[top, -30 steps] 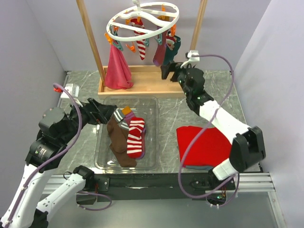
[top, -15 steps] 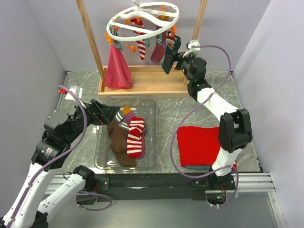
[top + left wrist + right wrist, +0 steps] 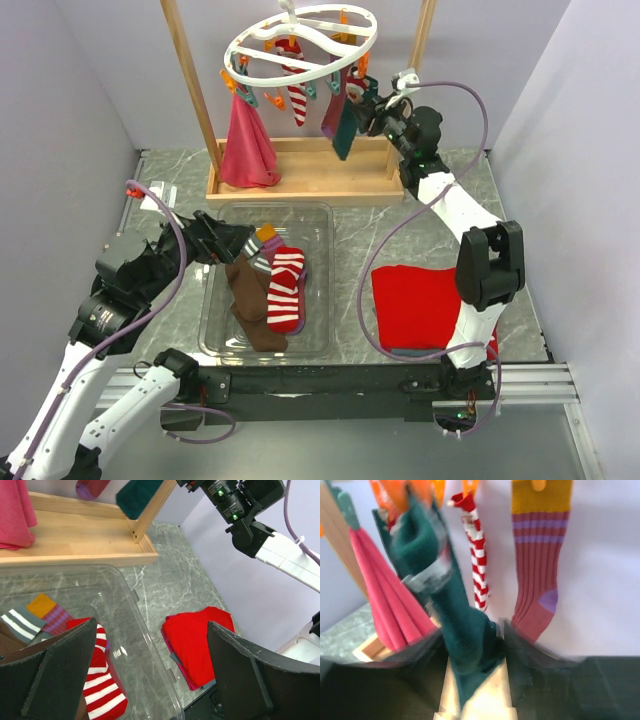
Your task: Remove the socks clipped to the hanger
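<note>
Sock [image 3: 470, 645], dark teal, hangs between the blurred right fingers [image 3: 540, 680].

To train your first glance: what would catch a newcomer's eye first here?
A white round hanger stands out at the top, bright socks dangling from its clips, the right gripper raised beside the dark teal sock. Below, a clear tub holds a brown sock and a striped sock; a red cloth lies right of it.
</note>
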